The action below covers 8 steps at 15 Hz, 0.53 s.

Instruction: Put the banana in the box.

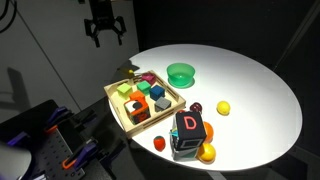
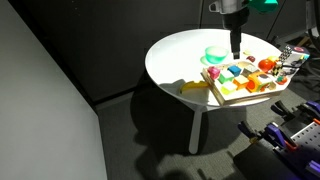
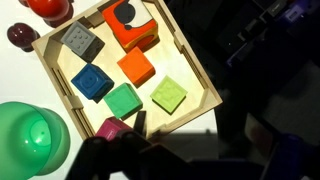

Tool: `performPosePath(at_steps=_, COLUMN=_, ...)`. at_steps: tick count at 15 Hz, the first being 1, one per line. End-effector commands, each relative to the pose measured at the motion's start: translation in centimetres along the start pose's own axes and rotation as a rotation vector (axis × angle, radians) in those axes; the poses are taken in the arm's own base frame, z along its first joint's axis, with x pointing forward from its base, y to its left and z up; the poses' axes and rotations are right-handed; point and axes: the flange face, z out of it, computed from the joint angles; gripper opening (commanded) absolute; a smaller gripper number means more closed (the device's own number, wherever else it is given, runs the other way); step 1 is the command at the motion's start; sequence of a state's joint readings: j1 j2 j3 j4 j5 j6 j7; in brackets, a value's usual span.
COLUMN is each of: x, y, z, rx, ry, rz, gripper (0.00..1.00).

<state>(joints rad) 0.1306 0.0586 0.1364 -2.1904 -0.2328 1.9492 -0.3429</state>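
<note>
Round white tabletop (image 1: 260, 90). Wooden box (image 1: 117, 108) near edge, packed with colored blocks (image 3: 135, 68). Green bowl (image 1: 181, 73) beside box. Fingers (image 1: 96, 40) apart, empty, high above box. Banana (image 2: 194, 88) on tabletop, just outside box.

the bowl (image 1: 181, 73) is green, the table (image 1: 255, 85) white, the box (image 3: 195, 75) tan.

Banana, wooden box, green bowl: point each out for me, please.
banana (image 2: 193, 88), in an exterior view, middle of its yellow body.
wooden box (image 3: 195, 57), wrist view, on its side wall.
green bowl (image 1: 181, 78), in an exterior view, on its front wall.
</note>
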Motion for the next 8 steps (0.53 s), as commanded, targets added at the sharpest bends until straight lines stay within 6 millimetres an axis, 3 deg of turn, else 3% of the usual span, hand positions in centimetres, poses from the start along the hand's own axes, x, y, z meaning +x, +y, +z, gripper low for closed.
performPosePath(at_steps=1, x=0.13, y=1.12, z=0.92, rx=-0.051, ry=-0.005, rz=-0.118, gripper=1.00)
performPosePath(at_steps=8, x=0.29, y=0.93, z=1.29, rx=-0.043, ry=-0.016, rz=-0.081, gripper=1.00)
